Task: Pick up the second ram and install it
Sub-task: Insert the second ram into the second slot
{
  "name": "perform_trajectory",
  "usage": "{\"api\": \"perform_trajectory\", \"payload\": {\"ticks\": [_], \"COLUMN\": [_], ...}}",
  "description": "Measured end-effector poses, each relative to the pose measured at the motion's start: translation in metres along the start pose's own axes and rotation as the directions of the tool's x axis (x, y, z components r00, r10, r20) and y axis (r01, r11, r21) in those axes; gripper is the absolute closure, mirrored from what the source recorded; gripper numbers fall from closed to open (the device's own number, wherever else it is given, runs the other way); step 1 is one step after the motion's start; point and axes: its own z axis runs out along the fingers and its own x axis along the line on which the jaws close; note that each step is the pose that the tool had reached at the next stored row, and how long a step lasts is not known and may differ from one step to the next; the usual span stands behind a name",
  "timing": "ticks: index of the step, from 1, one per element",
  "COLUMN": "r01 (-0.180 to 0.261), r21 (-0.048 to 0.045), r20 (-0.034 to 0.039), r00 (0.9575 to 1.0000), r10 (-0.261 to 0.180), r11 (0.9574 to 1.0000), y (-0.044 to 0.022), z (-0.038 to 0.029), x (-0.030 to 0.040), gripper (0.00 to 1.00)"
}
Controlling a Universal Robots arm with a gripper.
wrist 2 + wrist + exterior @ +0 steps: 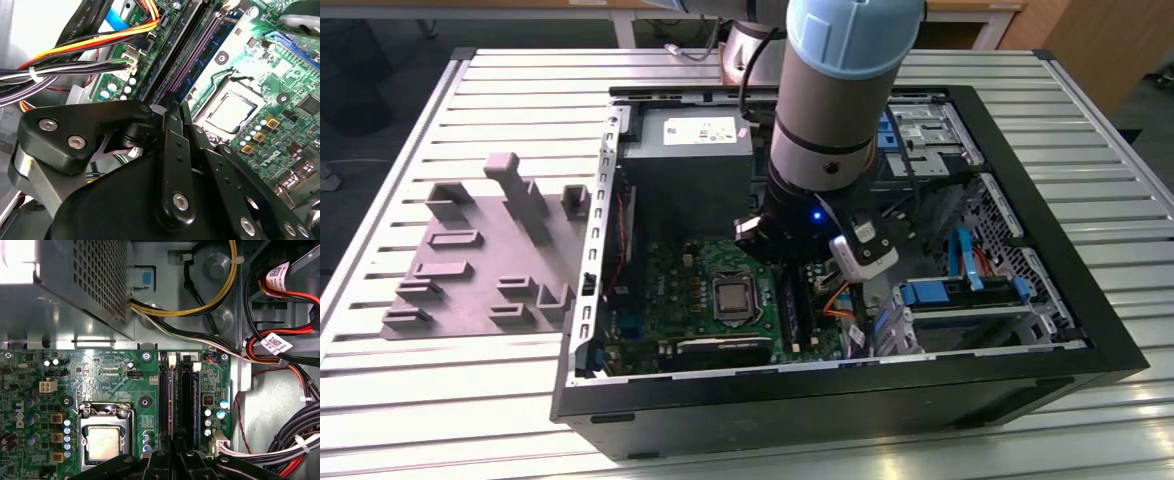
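Most of the near side is taken up by the black wall of the open computer case (854, 400), lying on the slatted table (520, 70). Just past that wall the green motherboard (674, 290) is lying flat, its processor socket (102, 440) catching the light. Beside it, toward the exterior view's right, two long black socket rails (190, 400) are running side by side away from me. The gripper (175, 452) is hanging directly over the far end of those rails, low inside the case, with the grey arm (834, 90) rising straight above it. In both wrist views its claw is showing its dark fingers (170, 125) drawn nearly together, with a slit between them. I cannot tell whether the second ram is pinched in that slit, nor pick the stick out with any certainty among the rails. To my mind the work is standing at the seating stage. Doing it well is going to mean keeping the stick parallel to its rail, centred between the white end latches (196, 367), and pressing evenly so neither end is tipping. The coloured cable bundle (295, 440) is lying beside the rails and wanting a wide berth. Farther back the grey power supply (687, 160) is sitting against the case wall. Off to the exterior view's left, the mauve fixture plate (467, 260) is resting on the table.
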Motion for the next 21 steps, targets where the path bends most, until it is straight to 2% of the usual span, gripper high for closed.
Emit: {"api": "perform_trajectory", "payload": {"ticks": [16, 21], "r01": [0.002, 0.001], "r21": [-0.0015, -0.0017], "r20": [0.0000, -0.0003], "r00": [1.0000, 1.0000], "r10": [-0.002, -0.001], "r11": [1.0000, 1.0000], "y": [0.0009, 0.0010], "z": [0.0012, 0.0042], "x": [-0.0013, -0.0013], "gripper": [0.86, 0.86]}}
